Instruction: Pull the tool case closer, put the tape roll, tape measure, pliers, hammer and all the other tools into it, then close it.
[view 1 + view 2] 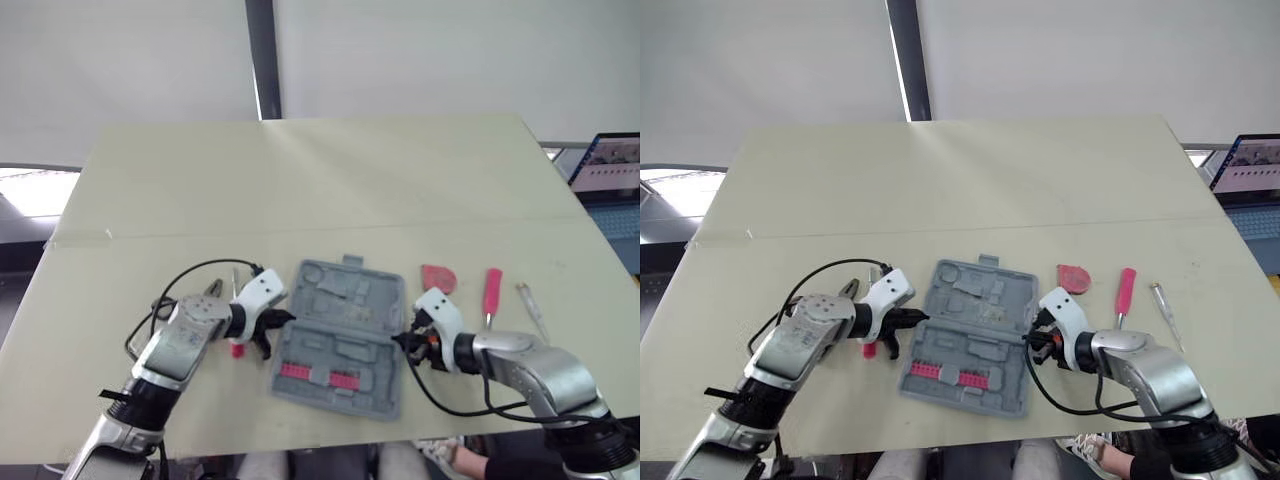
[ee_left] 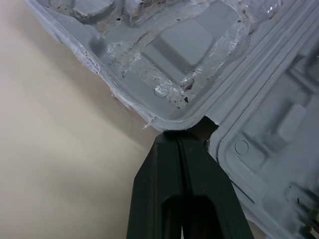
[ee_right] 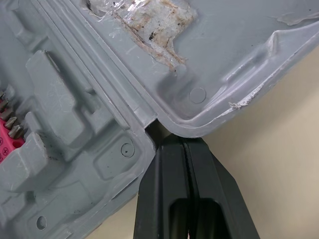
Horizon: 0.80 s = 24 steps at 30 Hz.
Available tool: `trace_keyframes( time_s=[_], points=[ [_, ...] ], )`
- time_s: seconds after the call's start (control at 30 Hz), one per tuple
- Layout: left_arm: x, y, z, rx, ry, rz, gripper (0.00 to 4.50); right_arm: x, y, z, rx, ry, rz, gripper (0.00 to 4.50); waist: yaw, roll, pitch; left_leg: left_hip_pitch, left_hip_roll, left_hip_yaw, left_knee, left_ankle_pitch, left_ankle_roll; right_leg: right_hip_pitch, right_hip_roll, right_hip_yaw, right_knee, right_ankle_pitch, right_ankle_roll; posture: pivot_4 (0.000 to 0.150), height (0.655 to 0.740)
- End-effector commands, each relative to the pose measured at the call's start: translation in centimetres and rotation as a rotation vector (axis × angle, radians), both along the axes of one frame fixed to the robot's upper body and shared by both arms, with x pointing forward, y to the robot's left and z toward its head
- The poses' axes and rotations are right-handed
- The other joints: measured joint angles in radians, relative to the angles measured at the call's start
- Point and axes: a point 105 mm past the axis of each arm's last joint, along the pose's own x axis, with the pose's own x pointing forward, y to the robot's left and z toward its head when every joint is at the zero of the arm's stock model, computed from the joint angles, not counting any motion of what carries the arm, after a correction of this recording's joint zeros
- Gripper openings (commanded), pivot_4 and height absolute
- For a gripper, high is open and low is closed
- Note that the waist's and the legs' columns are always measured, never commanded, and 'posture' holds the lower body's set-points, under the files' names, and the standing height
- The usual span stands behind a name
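The grey tool case (image 1: 340, 335) lies open and flat near the table's front edge, with red bit strips (image 1: 318, 373) in its near half. My left gripper (image 1: 283, 320) is shut, its tips set in the hinge notch (image 2: 202, 127) on the case's left side. My right gripper (image 1: 405, 342) is shut too, its tips at the matching notch (image 3: 155, 130) on the right side. Pliers (image 1: 213, 290) and a small red-handled tool (image 1: 237, 349) lie by my left wrist, partly hidden. A red tape measure (image 1: 438, 277), a red-handled screwdriver (image 1: 491, 293) and a thin clear tester (image 1: 532, 310) lie right of the case.
A laptop (image 1: 615, 180) stands off the table's right edge. A seam (image 1: 300, 233) crosses the cream table (image 1: 300, 180) behind the case. Black cables (image 1: 180, 280) loop beside my left arm.
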Motion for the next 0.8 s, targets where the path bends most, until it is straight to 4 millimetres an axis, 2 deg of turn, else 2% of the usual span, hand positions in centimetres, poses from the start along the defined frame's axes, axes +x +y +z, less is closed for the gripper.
trace_keyframes(
  time_s=[0.03, 0.8],
  points=[
    [-2.2, -1.2, -1.0, -0.018, 0.071, -0.046, 0.05, -0.5, 1.3, 0.9, 0.045, -0.021, 0.084, 0.05, 0.000, 0.000, 0.000, 0.000, 0.000, 0.000, 0.000, 0.000, 0.000, 0.000, 0.000, 0.000, 0.000, 0.000, 0.000, 0.150, 0.7373],
    [-6.3, -2.0, -1.1, -0.052, 0.155, -0.028, 0.05, -3.0, 0.7, 0.9, 0.025, 0.045, 0.139, 0.05, 0.004, 0.000, 0.000, 0.000, 0.000, 0.000, 0.000, 0.000, 0.000, 0.000, 0.000, 0.000, -0.001, 0.000, 0.000, 0.150, 0.7373]
  ],
)
